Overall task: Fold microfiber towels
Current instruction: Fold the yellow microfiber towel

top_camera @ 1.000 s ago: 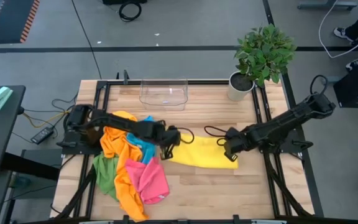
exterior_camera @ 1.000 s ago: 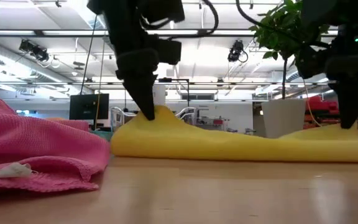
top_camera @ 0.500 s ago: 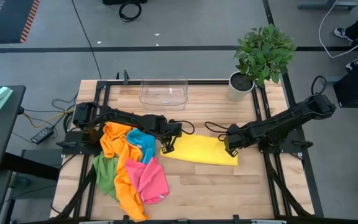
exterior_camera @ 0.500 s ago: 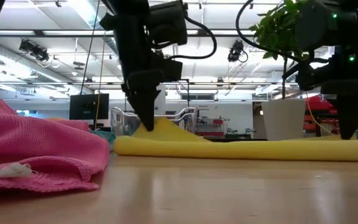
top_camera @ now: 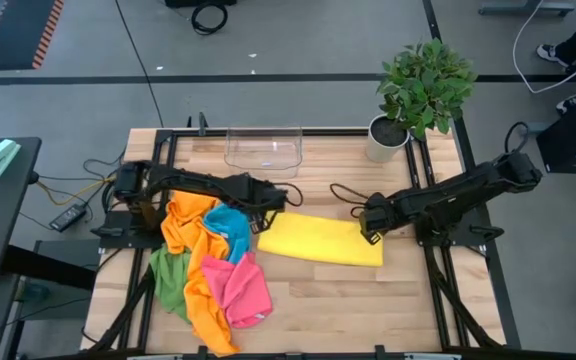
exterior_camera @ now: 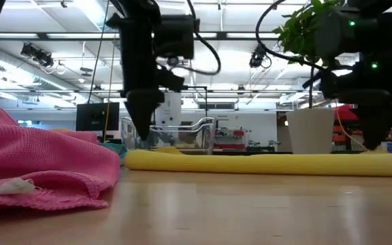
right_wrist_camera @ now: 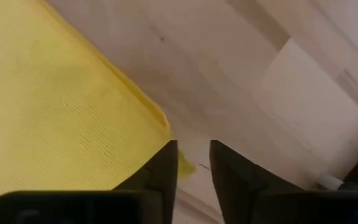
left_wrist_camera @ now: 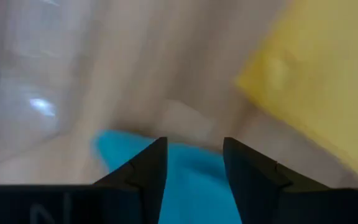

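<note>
A yellow towel (top_camera: 321, 241) lies flat and folded in the middle of the table, a long low strip in the low view (exterior_camera: 264, 162). My left gripper (top_camera: 266, 220) hangs open at its far left corner, above the blue towel (left_wrist_camera: 185, 180). My right gripper (top_camera: 368, 228) hangs open at the far right corner (right_wrist_camera: 165, 122). Both stand just clear of the cloth (exterior_camera: 139, 133) (exterior_camera: 374, 139). To the left, orange (top_camera: 182, 226), blue (top_camera: 231, 231), green (top_camera: 169, 279) and pink (top_camera: 244, 291) towels lie heaped on the table.
A clear plastic tray (top_camera: 263, 150) stands at the far edge. A potted plant (top_camera: 420, 85) stands at the far right corner. The pink towel (exterior_camera: 39, 163) fills the near left of the low view. Bare wood lies near of the yellow towel.
Both grippers have moved toward the table's far edge and let go of the yellow towel. The two raised ends that they held have dropped, and the towel now lies flat. The left gripper has also swung a little toward the blue towel.
</note>
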You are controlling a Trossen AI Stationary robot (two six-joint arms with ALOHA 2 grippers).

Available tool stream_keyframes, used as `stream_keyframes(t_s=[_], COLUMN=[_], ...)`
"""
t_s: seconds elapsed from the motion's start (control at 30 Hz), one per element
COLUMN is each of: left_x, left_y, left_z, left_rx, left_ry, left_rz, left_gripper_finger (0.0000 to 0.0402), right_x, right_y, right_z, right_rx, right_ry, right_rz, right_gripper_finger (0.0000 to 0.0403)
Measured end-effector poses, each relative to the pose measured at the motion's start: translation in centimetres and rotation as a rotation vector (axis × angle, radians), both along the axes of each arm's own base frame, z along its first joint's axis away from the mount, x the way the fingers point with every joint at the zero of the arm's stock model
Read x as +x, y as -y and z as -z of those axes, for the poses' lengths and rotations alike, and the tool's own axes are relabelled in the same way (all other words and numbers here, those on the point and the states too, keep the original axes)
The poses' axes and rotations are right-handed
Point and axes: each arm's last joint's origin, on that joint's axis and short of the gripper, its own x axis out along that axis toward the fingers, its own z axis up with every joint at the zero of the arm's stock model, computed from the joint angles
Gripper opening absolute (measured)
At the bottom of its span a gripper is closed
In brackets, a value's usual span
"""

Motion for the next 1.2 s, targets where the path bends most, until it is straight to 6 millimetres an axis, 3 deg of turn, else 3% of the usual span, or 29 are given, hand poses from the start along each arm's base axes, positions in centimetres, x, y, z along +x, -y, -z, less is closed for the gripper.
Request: stream_keyframes(t_s=[0.13,0.27,0.37,0.43,0.5,0.57,0.73,0.9,1.2], left_x=[-1.3,-3.5,-4.6,-4.8,-4.9,-4.4,-2.9,-1.2,-0.6], left_y=[0.0,0.2,0.2,0.2,0.2,0.2,0.2,-0.7,-2.8], left_z=[-2.3,-2.3,-2.0,-1.2,0.4,1.8,4.2,5.2,5.9], left_rx=[0.047,-0.120,-0.250,-0.294,-0.317,-0.342,-0.396,-0.382,-0.327], left_ry=[0.146,0.481,0.767,0.857,0.836,0.801,0.711,0.646,0.493], left_rz=[0.037,0.136,0.184,0.179,0.162,0.156,0.138,0.063,-0.191], left_gripper_finger=[0.0142,0.0095,0.0042,0.0012,0.0010,0.0009,0.0007,0.0005,0.0005], right_x=[0.0,0.0,0.2,0.2,0.3,-0.2,-1.0,-2.3,-3.4], right_y=[0.2,-1.2,-2.9,-3.8,-4.4,-4.6,-4.4,-3.8,-3.2], right_z=[-2.0,-3.8,-3.8,-3.1,-2.2,-0.8,1.9,3.8,4.5], right_rx=[0.013,0.063,0.092,0.115,0.135,0.124,0.156,0.134,0.062], right_ry=[0.052,0.202,0.314,0.339,0.371,0.349,0.366,0.335,0.293], right_rz=[0.063,0.127,0.145,0.135,0.140,0.158,0.215,0.216,0.085], right_gripper_finger=[0.0139,0.0148,0.0133,0.0098,0.0042,0.0013,0.0005,0.0003,0.0001])
